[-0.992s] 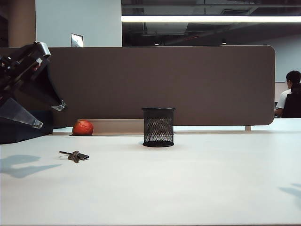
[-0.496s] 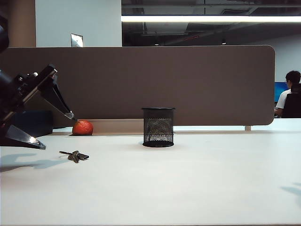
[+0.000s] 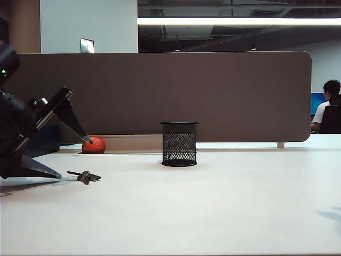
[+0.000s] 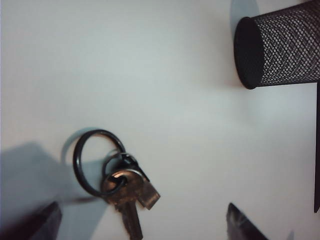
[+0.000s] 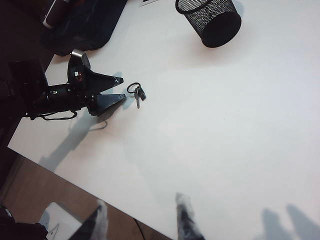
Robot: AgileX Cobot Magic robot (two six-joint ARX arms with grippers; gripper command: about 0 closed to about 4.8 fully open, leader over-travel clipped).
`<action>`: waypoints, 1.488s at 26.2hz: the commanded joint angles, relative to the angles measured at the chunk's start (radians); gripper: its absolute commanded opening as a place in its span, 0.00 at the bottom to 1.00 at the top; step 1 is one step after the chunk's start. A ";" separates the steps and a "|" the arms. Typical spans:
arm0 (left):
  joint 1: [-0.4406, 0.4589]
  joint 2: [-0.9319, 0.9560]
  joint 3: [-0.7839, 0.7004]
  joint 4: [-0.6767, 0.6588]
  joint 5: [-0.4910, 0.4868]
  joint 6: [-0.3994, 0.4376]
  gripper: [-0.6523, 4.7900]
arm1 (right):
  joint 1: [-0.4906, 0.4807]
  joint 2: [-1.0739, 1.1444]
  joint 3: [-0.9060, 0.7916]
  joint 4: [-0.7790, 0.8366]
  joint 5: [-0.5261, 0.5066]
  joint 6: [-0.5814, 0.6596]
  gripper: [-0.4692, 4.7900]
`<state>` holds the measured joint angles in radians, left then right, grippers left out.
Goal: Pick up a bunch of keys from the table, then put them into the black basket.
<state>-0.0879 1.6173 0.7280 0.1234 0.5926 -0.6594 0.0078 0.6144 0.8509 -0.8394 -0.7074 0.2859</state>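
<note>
The bunch of keys point(image 3: 84, 176) lies flat on the white table point(image 3: 213, 213) at the left: dark keys on a thin ring point(image 4: 125, 185) point(image 5: 137, 94). My left gripper point(image 3: 73, 158) is open just left of them, low over the table, one fingertip near the surface and the other raised. In the left wrist view the key blades lie between the wide-apart tips of the left gripper point(image 4: 141, 214), untouched. The black basket point(image 3: 179, 144) point(image 4: 280, 50) point(image 5: 210, 20) stands upright right of the keys. My right gripper point(image 5: 142, 202) hangs open and empty over the table's near edge.
An orange-red ball point(image 3: 94, 144) rests behind the keys by the brown partition point(image 3: 213, 96). A dark box point(image 3: 42, 140) sits at the far left behind my left arm. A seated person point(image 3: 330, 109) is beyond the partition, far right.
My left arm has dropped toward the table and reached right to the keys, its wrist rolling so one finger now sits low. Its jaws stayed open. The keys, the basket and the right gripper's shadow have not moved.
</note>
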 commanded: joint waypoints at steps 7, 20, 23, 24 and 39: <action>0.003 0.003 0.009 0.051 -0.021 -0.011 0.90 | 0.001 -0.001 0.003 0.006 0.013 -0.006 0.43; 0.002 0.046 0.010 0.054 -0.022 -0.056 0.89 | 0.001 -0.001 0.003 0.006 0.018 -0.006 0.43; 0.002 0.050 0.010 0.059 -0.024 -0.055 0.83 | 0.001 -0.001 0.003 0.006 0.022 -0.006 0.43; 0.002 0.053 0.010 0.060 -0.024 -0.055 0.79 | 0.001 -0.001 0.003 0.006 0.025 -0.006 0.43; 0.002 0.111 0.010 0.080 -0.029 -0.056 0.66 | 0.000 -0.002 0.003 0.006 0.035 -0.006 0.43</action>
<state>-0.0856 1.7191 0.7433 0.2462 0.5816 -0.7151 0.0067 0.6144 0.8509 -0.8394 -0.6731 0.2859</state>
